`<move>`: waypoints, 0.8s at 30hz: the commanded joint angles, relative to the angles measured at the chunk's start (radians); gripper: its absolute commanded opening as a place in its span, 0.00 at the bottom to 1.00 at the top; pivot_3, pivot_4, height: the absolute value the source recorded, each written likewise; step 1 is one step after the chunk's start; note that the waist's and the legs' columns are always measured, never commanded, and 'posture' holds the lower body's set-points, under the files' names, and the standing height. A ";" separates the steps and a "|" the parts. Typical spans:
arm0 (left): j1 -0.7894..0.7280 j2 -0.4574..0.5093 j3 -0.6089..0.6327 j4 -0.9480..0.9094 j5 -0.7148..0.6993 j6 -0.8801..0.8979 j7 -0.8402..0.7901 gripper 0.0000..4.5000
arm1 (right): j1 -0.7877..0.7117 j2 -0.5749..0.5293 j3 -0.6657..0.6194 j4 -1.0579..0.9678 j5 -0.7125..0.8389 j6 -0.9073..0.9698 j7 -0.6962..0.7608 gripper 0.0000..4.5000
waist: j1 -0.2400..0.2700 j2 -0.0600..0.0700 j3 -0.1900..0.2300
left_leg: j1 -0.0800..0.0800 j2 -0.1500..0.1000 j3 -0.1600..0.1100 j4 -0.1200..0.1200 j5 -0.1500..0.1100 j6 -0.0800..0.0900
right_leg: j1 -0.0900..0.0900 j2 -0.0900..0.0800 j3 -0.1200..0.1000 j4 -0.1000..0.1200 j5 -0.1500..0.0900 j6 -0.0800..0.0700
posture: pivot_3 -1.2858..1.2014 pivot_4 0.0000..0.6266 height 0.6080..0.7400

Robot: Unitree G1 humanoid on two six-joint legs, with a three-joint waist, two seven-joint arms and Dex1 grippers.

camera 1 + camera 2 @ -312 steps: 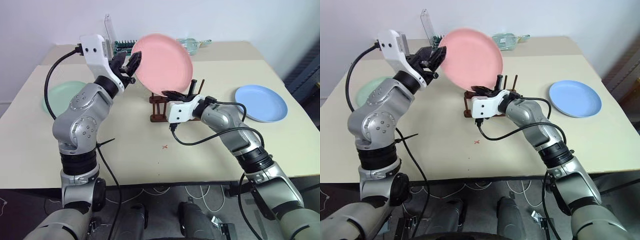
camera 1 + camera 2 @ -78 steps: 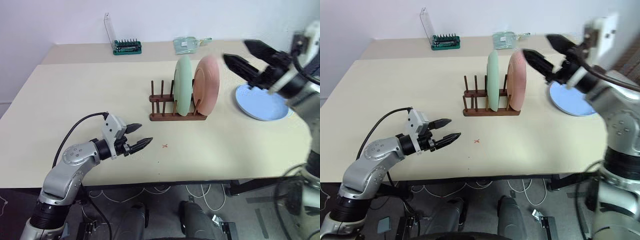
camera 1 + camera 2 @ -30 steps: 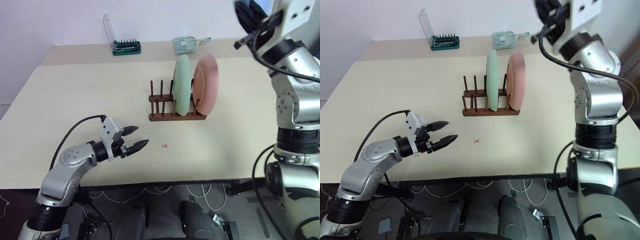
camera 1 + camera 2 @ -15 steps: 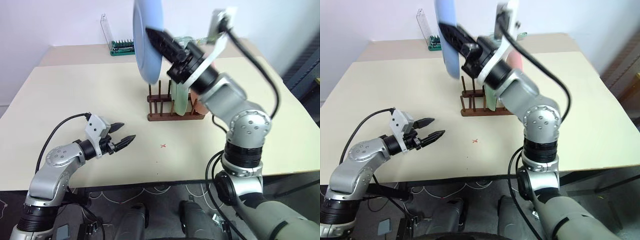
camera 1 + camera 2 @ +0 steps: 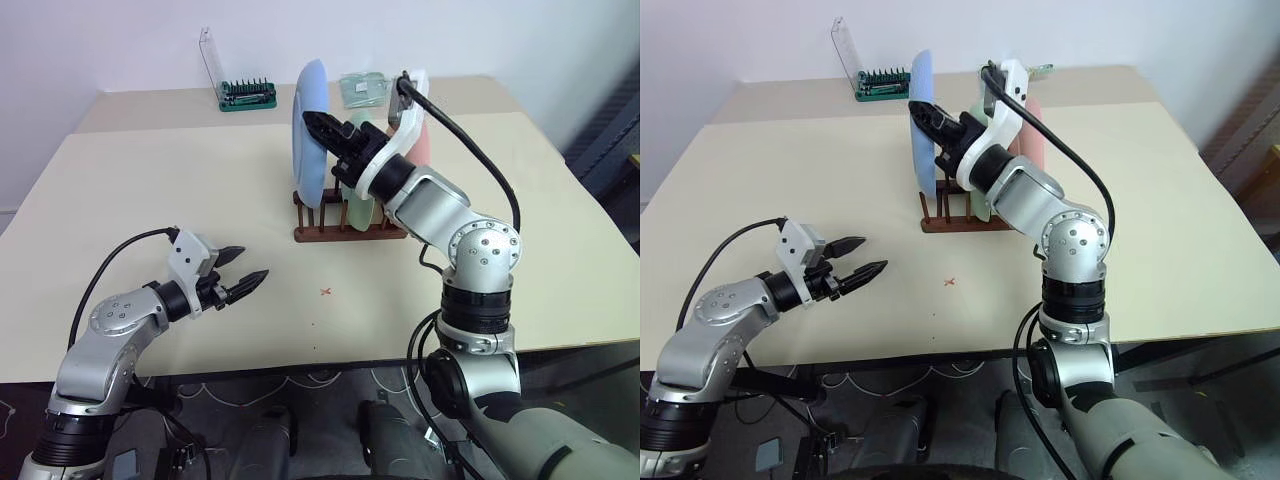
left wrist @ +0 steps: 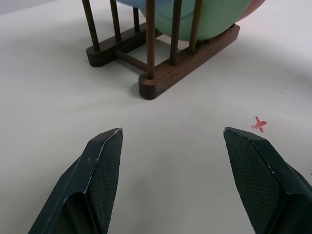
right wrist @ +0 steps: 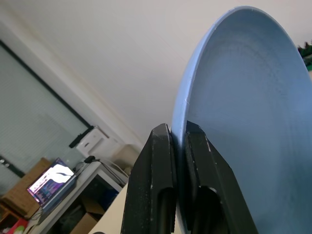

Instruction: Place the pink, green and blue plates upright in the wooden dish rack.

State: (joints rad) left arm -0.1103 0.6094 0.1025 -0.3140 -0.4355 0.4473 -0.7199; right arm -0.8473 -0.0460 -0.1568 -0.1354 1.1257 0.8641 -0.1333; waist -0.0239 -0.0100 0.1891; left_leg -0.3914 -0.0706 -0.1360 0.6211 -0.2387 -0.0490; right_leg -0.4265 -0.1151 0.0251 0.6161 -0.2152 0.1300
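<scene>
From my console the blue plate [image 7: 243,122] looks like matt plastic with a faintly grainy face, as do the green plate [image 6: 204,22] and pink plate [image 5: 1033,125]. The wooden dish rack [image 6: 161,73] is dark, smooth, slightly satin wood. The left gripper [image 6: 178,165] pads [image 6: 105,165] show a fine cross-hatched texture; the table [image 5: 150,200] is matt beige.
</scene>
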 commanded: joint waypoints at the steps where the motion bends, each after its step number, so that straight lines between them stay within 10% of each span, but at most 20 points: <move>1: -0.010 0.008 0.010 -0.033 -0.001 -0.004 0.001 0.76 | -0.029 0.015 -0.023 0.002 0.002 -0.017 -0.015 0.01 | 0.000 0.000 0.000 | 0.000 0.000 0.000 0.000 0.000 0.000 | 0.000 0.000 0.000 0.000 0.000 0.000 | 0.52 0.24 1.00; 10: -0.003 0.006 0.005 -0.050 -0.005 0.004 0.003 0.76 | -0.055 0.023 -0.035 0.098 -0.040 -0.015 -0.041 0.01 | -0.011 0.000 0.000 | 0.000 0.000 0.000 0.000 0.000 0.000 | 0.000 0.000 0.000 0.000 0.000 0.000 | 0.52 0.24 1.00; 18: 0.014 0.000 0.000 -0.065 0.000 0.002 0.010 0.76 | -0.065 0.007 -0.011 0.072 -0.093 -0.022 0.004 0.76 | -0.020 0.000 0.000 | 0.000 0.000 0.000 -0.001 0.000 0.000 | 0.000 0.001 0.000 0.000 0.000 0.000 | 0.52 0.24 1.00; 24: 0.012 -0.004 -0.008 -0.060 0.005 -0.006 0.010 0.76 | -0.092 -0.161 0.100 -0.047 -0.287 -0.089 0.198 0.76 | -0.018 0.000 0.000 | 0.000 0.000 0.000 -0.001 0.000 0.000 | 0.000 0.001 0.000 0.000 0.000 0.000 | 0.52 0.24 1.00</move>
State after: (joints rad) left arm -0.0927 0.6052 0.0913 -0.3392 -0.4300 0.4532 -0.7128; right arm -0.8957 -0.1700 -0.0781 -0.0840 0.8851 0.8193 -0.0130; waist -0.0415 -0.0098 0.1893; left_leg -0.3917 -0.0704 -0.1362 0.6204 -0.2387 -0.0489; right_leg -0.4267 -0.1145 0.0251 0.6156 -0.2153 0.1302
